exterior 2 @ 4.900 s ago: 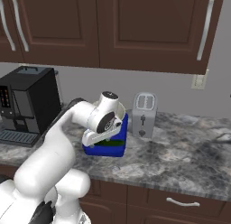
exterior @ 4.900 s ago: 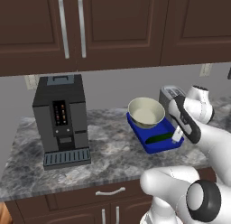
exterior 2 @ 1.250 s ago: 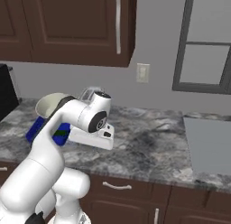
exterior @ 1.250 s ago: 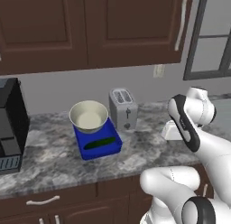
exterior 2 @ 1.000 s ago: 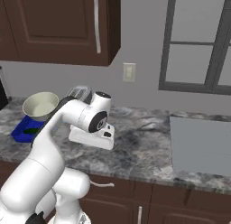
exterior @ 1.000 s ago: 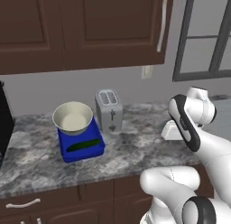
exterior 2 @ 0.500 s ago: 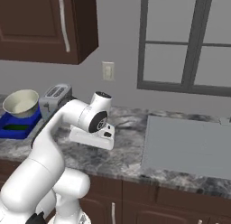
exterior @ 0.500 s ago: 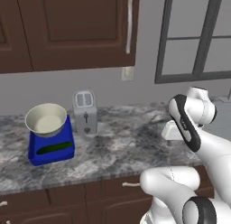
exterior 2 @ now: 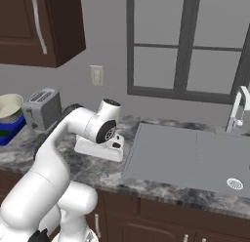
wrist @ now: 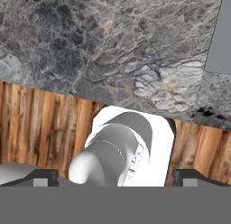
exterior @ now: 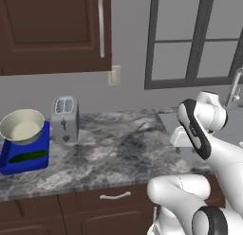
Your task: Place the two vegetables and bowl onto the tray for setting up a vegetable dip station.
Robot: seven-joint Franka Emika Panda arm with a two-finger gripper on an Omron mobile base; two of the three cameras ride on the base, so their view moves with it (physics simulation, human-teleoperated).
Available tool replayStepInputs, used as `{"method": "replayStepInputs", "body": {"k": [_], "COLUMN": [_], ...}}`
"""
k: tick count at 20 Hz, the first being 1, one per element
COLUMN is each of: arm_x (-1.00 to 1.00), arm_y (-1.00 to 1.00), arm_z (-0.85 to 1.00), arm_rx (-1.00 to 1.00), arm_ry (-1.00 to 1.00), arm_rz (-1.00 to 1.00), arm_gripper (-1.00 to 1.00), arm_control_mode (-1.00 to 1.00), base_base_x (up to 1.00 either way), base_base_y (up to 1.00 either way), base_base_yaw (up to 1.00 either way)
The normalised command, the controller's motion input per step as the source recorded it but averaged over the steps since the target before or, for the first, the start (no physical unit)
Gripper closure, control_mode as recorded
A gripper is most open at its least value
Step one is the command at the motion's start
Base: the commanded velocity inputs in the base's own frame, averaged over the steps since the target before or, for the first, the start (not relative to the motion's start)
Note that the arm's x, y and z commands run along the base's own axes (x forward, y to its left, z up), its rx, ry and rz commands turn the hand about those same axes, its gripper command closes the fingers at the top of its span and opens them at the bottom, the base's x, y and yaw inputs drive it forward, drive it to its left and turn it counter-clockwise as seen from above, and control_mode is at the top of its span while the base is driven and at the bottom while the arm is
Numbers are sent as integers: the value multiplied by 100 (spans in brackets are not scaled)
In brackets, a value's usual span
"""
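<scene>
Holding my claw [wrist: 115, 175] spread wide and empty over bare desk [exterior: 118, 153], I am seeing the tray [exterior: 28, 156], bowl [exterior: 21, 125] and cucumber [exterior: 27, 157] far off to its left. Seeking the carrot calls for scanning slowly.

Glossy white arm [exterior 2: 58, 153], dark joints

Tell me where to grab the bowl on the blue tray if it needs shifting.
Take the bowl by its rim, coming down from above with one of the fingers inside and one outside. It sits upright and open-topped on the back of the tray, and looks too wide to span. Pick the rim section away from the toaster, which stands close on one side.
</scene>
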Motion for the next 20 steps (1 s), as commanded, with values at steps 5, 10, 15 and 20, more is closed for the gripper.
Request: {"method": "replayStepInputs", "body": {"k": [5, 10, 15, 20], "arm_x": [0, 0, 0, 0], "arm_y": [0, 0, 0, 0], "arm_z": [0, 0, 0, 0], "arm_rx": [0, 0, 0, 0], "arm_ry": [0, 0, 0, 0], "arm_rz": [0, 0, 0, 0], "arm_gripper": [-100, -100, -100, -100], "arm_control_mode": [100, 100, 100, 100], "base_base_x": [17, 16, 14, 10], "base_base_y": [-63, -66, -66, -66], "base_base_yaw": [2, 0, 0, 0]}}
